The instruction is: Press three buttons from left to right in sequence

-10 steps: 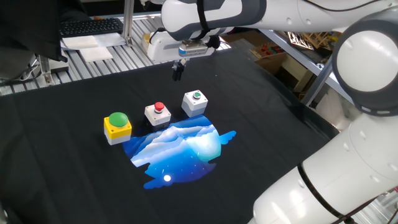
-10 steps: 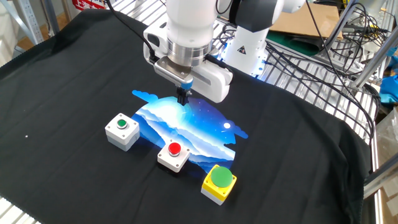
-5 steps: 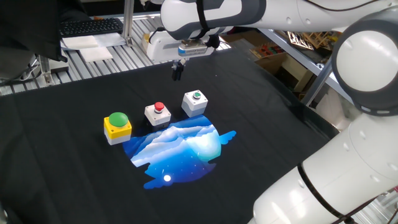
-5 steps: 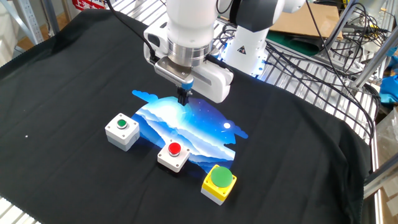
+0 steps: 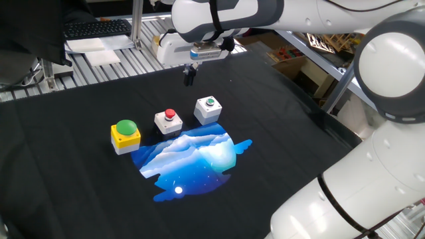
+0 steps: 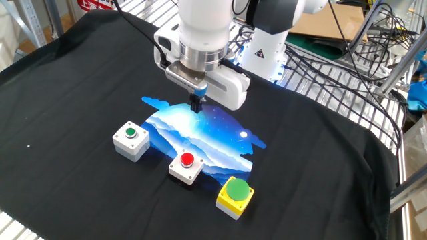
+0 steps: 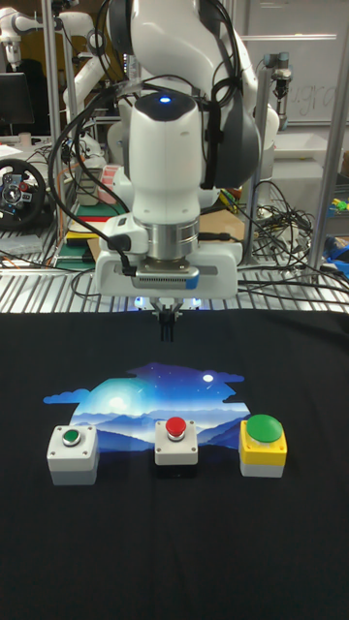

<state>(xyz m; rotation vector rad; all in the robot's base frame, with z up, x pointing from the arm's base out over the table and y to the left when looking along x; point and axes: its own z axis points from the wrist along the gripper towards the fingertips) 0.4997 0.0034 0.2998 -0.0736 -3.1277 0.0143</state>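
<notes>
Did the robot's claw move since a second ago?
No. In one fixed view the gripper hangs at the same spot above and behind the small green button; in the other, it sits over the same edge of the blue picture.

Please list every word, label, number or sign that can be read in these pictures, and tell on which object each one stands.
No text can be read with certainty.
Red sign at the top edge of the other fixed view: white letters, cut off and too blurred to read.
Whiteboard behind the robot in the tall fixed view: faint writing, too pale to read.
The three buttons show no lettering.
</notes>
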